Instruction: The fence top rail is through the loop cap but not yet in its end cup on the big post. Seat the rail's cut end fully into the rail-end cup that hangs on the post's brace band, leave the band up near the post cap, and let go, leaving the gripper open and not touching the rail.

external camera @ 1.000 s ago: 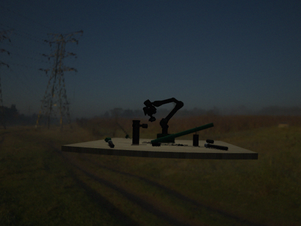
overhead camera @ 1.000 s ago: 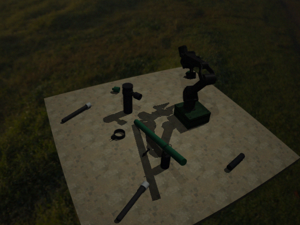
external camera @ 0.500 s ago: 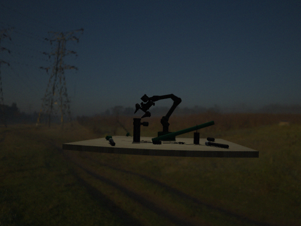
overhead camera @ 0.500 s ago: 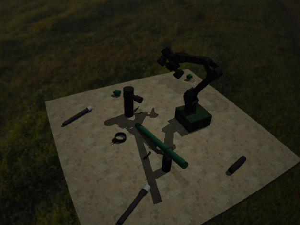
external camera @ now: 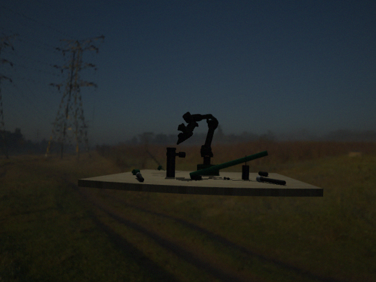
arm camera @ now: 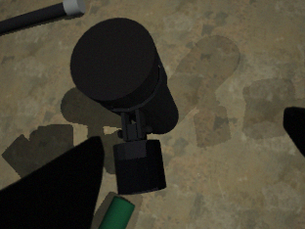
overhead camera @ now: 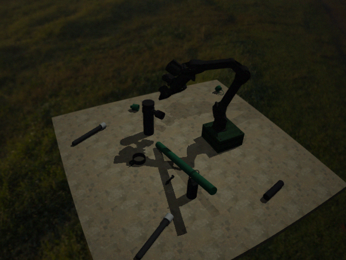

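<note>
The black robot arm (overhead camera: 239, 73) (external camera: 209, 133) extends above the tall black cylindrical post (overhead camera: 148, 120) (external camera: 170, 164) (arm camera: 114, 61), its black gripper (overhead camera: 160, 96) (external camera: 177, 143) (arm camera: 193, 130) open and empty. The long green round rail (overhead camera: 181, 163) (external camera: 229, 164) (arm camera: 117, 213) slopes beside the post, its low end outside the black end cup (overhead camera: 159, 114) (external camera: 181, 155) (arm camera: 140, 167).

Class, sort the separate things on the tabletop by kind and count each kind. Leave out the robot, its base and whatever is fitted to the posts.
Upright posts: 2
Green rail: 1
White-tipped dark rods: 2
Plain dark rod: 1
Small green fittings: 2
Loose dark ring: 1
Small bolt-like piece: 1
Total: 10
</note>
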`<state>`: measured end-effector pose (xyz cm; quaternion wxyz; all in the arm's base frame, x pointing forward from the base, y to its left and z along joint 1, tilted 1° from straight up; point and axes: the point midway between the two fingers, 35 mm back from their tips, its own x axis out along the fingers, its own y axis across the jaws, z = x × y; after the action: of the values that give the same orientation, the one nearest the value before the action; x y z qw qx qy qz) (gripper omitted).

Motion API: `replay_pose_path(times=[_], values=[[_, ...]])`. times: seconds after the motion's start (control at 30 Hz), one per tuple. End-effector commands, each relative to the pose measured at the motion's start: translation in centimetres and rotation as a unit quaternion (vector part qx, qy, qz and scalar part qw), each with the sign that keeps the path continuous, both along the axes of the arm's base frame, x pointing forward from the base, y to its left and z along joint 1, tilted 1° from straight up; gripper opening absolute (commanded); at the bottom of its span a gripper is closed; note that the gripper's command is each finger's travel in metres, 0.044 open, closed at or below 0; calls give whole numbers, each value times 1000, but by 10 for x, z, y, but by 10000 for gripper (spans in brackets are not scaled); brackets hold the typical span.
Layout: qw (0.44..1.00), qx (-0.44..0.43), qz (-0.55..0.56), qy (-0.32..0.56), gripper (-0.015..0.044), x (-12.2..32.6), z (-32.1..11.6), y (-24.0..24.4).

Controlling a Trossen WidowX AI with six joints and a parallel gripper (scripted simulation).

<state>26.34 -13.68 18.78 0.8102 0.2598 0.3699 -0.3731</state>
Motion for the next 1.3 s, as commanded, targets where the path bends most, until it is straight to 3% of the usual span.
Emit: replay_pose_path(times=[0.0, 0.27, 0.37, 0.57, 0.7, 0.97, 1.27], values=[[987, -7, 159, 28, 440, 28, 2, 51], [867, -37, 493, 68, 440, 50, 4, 182], [833, -47, 546, 71, 440, 49, 5, 204], [826, -53, 556, 74, 440, 50, 4, 200], [774, -93, 618, 99, 440, 51, 0, 182], [580, -197, 778, 137, 440, 50, -11, 128], [325, -307, 887, 118, 440, 37, -19, 69]])
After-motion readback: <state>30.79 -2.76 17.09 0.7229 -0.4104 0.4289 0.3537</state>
